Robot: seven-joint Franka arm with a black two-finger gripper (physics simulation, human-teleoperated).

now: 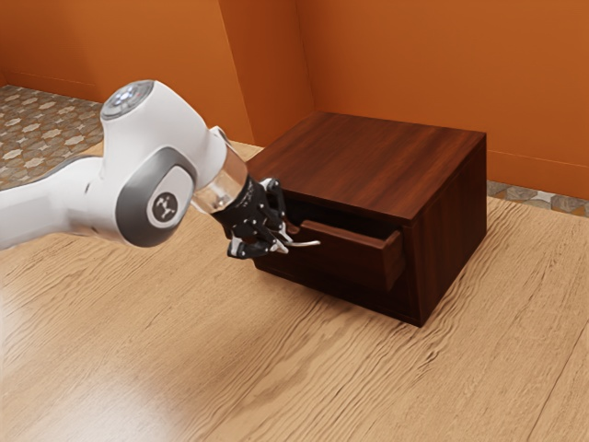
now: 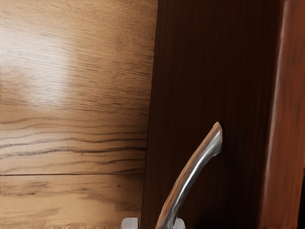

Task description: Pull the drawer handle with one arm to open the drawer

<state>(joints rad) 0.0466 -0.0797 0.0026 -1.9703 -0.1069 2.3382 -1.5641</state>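
While my jaws clamp the drawer handle (image 1: 300, 245), the drawer (image 1: 357, 252) stands partly out of the cabinet (image 1: 377, 157), so I judge more pulling remains.

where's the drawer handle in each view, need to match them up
Exterior view: the handle is the silver bar at the gripper, sticking out from the drawer front.
Wrist view: the handle is the curved silver bar just ahead of the hand, against the drawer front.
Shared landmark: the dark drawer front.
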